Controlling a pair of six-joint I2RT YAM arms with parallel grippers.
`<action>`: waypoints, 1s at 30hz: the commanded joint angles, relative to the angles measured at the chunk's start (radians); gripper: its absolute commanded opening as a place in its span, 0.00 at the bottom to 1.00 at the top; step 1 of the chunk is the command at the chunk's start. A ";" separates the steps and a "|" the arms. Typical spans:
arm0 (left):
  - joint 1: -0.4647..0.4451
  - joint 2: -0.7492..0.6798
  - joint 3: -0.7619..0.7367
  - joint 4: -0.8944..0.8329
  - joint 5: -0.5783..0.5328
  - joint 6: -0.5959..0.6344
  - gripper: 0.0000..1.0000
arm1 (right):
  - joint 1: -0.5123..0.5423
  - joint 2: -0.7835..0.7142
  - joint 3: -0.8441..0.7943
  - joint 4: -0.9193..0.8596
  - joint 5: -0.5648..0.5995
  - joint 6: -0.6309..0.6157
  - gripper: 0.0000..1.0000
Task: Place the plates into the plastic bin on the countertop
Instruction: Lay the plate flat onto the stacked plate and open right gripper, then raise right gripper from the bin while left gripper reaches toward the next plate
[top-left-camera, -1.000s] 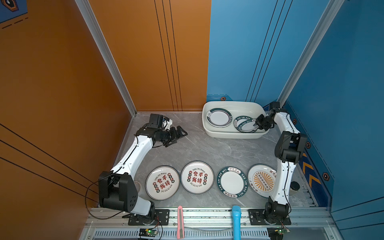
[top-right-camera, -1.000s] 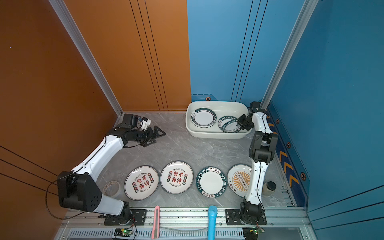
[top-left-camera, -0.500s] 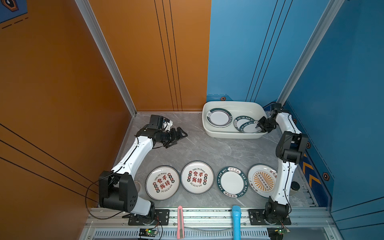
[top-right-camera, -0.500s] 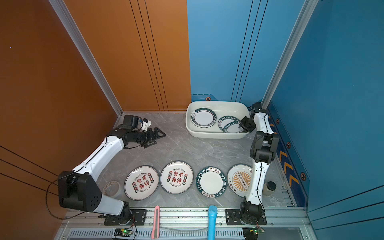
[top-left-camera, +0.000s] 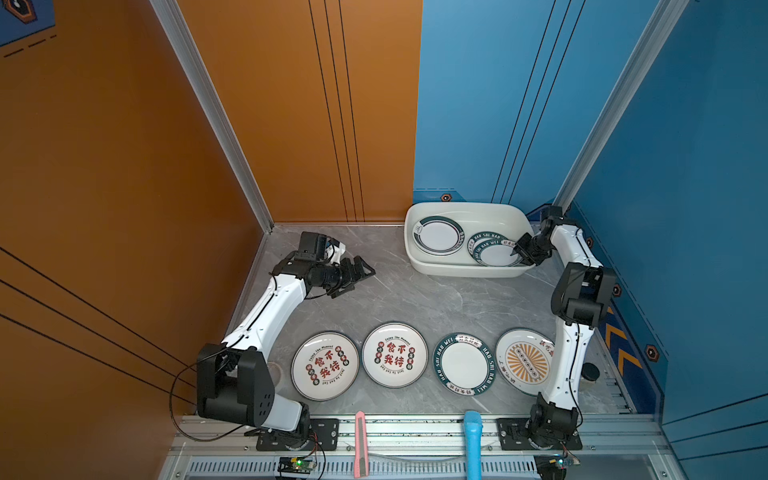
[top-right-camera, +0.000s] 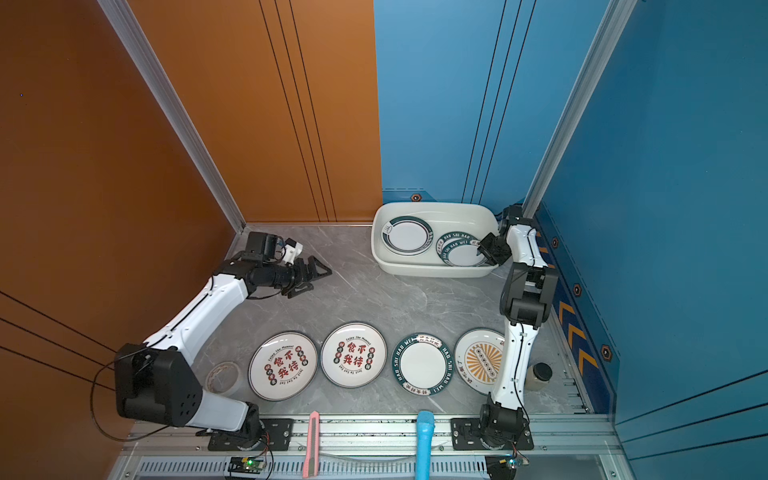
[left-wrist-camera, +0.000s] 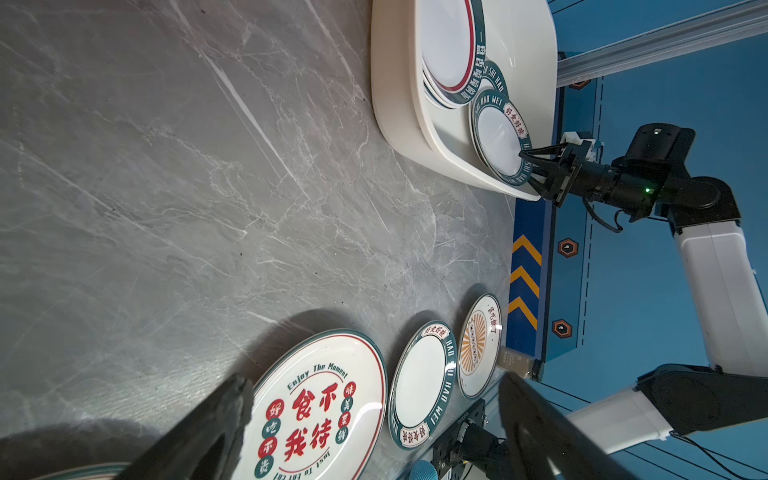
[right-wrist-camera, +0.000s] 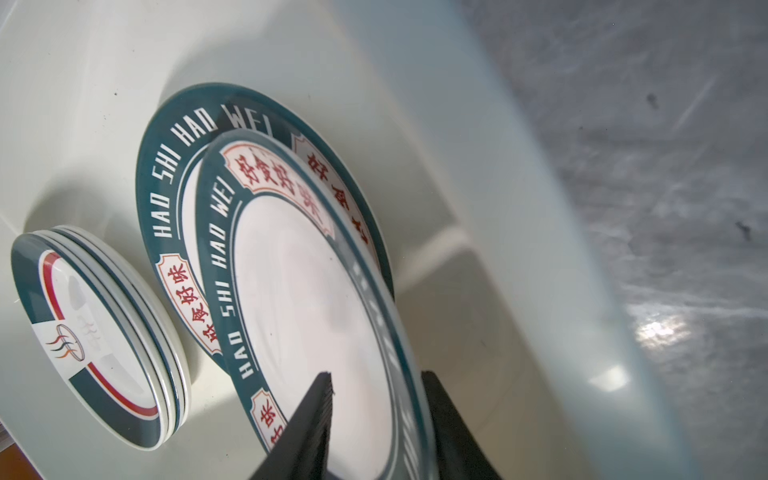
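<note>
Orange and blue wall panels box in the grey marble bench, whose far right corner carries the plastic bin with a small stack of plates and two overlapping plates inside. Four plates lie along the near edge, so I'd judge it a bit past halfway. Right fingers straddle the upper overlapping plate at its rim, grip unclear; left fingers gape empty.

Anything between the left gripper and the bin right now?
Nothing: only bare countertop between the left gripper and the plastic bin, in both top views.
</note>
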 joint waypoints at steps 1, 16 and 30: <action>0.009 -0.033 -0.017 0.005 0.019 0.004 0.95 | 0.005 0.003 0.022 -0.098 0.059 0.007 0.38; -0.042 -0.008 0.004 -0.005 0.104 0.081 0.92 | 0.016 -0.018 0.210 -0.112 0.097 0.008 0.38; -0.420 0.294 0.263 -0.129 0.032 0.323 0.91 | 0.013 -0.233 0.168 -0.112 0.002 0.004 0.38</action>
